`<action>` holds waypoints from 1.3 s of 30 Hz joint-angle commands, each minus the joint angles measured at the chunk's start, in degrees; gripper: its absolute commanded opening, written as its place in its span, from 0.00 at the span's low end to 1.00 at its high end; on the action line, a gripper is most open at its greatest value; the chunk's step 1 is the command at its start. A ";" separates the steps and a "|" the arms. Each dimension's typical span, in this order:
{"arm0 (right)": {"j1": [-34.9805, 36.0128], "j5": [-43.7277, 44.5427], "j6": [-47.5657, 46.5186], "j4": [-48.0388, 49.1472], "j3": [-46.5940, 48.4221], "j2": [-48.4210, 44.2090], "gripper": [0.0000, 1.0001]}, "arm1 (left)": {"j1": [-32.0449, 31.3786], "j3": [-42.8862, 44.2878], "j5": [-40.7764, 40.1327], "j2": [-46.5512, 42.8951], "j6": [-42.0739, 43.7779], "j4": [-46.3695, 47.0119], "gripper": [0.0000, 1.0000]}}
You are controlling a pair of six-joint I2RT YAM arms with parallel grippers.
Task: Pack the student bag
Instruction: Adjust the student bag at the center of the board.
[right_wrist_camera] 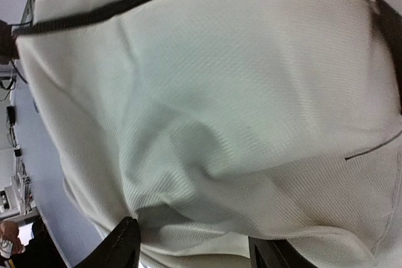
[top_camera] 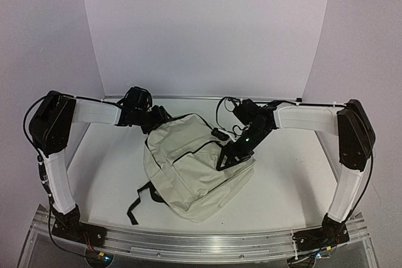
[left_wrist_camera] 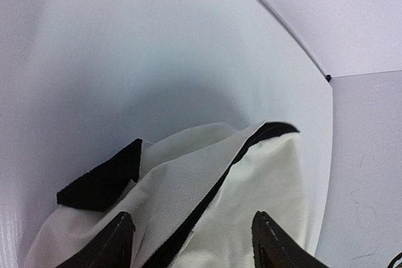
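The student bag (top_camera: 191,167), a large cream fabric backpack with black zipper lines and straps, lies in the middle of the table. My left gripper (top_camera: 156,121) is at its far left corner. In the left wrist view its jaws (left_wrist_camera: 195,243) stand open astride cream fabric and a black zipper line (left_wrist_camera: 213,189). My right gripper (top_camera: 237,149) presses against the bag's right upper side. In the right wrist view its fingers (right_wrist_camera: 127,243) are apart, with a fold of the bag's cloth (right_wrist_camera: 201,155) bunched between them.
Black straps (top_camera: 137,202) trail from the bag's near left side toward the table's front edge. White walls enclose the table at the back and sides. Both arm bases sit on the metal rail (top_camera: 201,243) at the front.
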 commanded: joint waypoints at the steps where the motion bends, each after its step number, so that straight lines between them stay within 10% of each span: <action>1: -3.16 -2.38 -0.99 -1.13 5.57 -3.76 0.65 | -1.09 3.09 0.17 -6.47 7.44 -5.24 0.75; 11: -12.02 5.31 -2.71 -1.40 15.65 3.68 0.73 | -4.92 -13.16 -8.59 -26.19 0.44 -16.65 0.85; 23: -13.45 -5.24 -2.70 -2.24 12.91 12.14 0.70 | -12.90 -24.88 -8.75 -24.96 -11.46 -9.87 0.68; 34: -7.85 -11.90 -1.31 2.33 -2.26 5.47 0.62 | -4.88 -2.85 2.15 -2.46 -0.73 -2.84 0.35; 39: -0.72 -11.71 0.66 4.90 -2.91 1.15 0.63 | -1.46 12.78 4.72 7.04 6.74 -8.63 0.38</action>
